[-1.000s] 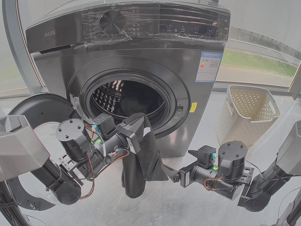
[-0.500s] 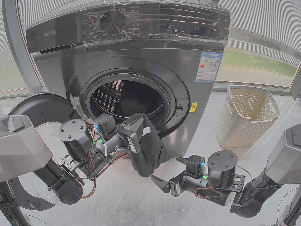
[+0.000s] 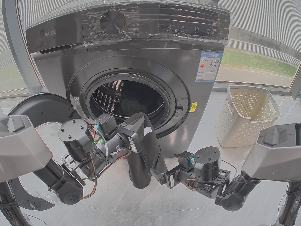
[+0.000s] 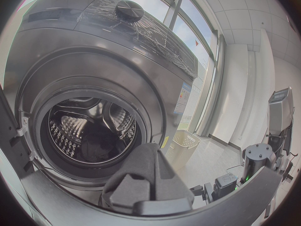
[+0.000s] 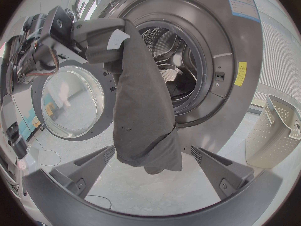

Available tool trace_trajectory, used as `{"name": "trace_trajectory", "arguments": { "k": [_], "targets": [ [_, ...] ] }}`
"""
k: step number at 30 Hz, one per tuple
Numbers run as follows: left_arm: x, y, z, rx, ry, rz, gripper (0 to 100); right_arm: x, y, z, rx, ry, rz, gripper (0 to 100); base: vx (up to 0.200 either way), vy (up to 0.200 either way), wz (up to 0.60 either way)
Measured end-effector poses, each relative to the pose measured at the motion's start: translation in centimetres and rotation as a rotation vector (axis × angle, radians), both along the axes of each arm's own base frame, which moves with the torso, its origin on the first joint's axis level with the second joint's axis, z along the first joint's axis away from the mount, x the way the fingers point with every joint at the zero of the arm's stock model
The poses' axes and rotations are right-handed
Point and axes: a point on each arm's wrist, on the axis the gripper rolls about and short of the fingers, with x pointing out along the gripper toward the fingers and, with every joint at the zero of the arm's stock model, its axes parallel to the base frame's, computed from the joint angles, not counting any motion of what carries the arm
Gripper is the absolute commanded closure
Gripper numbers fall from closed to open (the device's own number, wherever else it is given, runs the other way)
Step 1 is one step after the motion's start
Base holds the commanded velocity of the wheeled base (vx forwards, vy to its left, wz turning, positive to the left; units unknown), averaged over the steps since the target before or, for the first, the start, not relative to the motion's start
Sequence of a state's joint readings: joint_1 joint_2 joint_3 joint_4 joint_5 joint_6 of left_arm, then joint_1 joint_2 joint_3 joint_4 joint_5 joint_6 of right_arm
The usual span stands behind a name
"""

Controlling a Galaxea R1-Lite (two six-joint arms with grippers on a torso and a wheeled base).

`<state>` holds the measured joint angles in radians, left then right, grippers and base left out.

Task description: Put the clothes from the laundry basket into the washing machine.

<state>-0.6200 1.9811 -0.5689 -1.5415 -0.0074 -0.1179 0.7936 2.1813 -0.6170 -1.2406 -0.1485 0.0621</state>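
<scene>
Black garment, centre frame: pinched by left gripper at washing machine porthole rim; right gripper spread wide beside hem, floor beneath.

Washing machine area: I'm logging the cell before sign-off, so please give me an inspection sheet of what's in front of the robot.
Surface: glossy grey floor, bare.
Job's things: washing machine with door swung open; dark clothing in the drum; dark garment hanging before the opening; laundry basket upright beside the machine, no clothes seen inside.
Clutter: nothing seen.
Grippers: left pincer shut on the garment's top; right pincer open at its lower end.
Cables: exposed wires at the left wrist.
Surroundings: window behind the basket.
</scene>
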Motion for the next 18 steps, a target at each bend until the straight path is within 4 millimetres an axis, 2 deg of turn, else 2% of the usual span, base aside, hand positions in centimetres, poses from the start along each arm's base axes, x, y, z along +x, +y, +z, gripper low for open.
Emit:
{"name": "trace_trajectory", "arguments": {
  "k": [9, 18],
  "targets": [
    [0.0, 0.0, 0.0, 0.000, 0.000, -0.001, 100, 0.0, 1.7, -1.1, 0.011, -0.018, 0.045, 0, 0.000, 0.000, 0.00],
    [0.0, 0.0, 0.0, -0.001, 0.000, 0.000, 100, 1.3, 2.2, -2.1, 0.009, -0.022, 0.018, 0, 0.000, 0.000, 0.00]
  ]
}}
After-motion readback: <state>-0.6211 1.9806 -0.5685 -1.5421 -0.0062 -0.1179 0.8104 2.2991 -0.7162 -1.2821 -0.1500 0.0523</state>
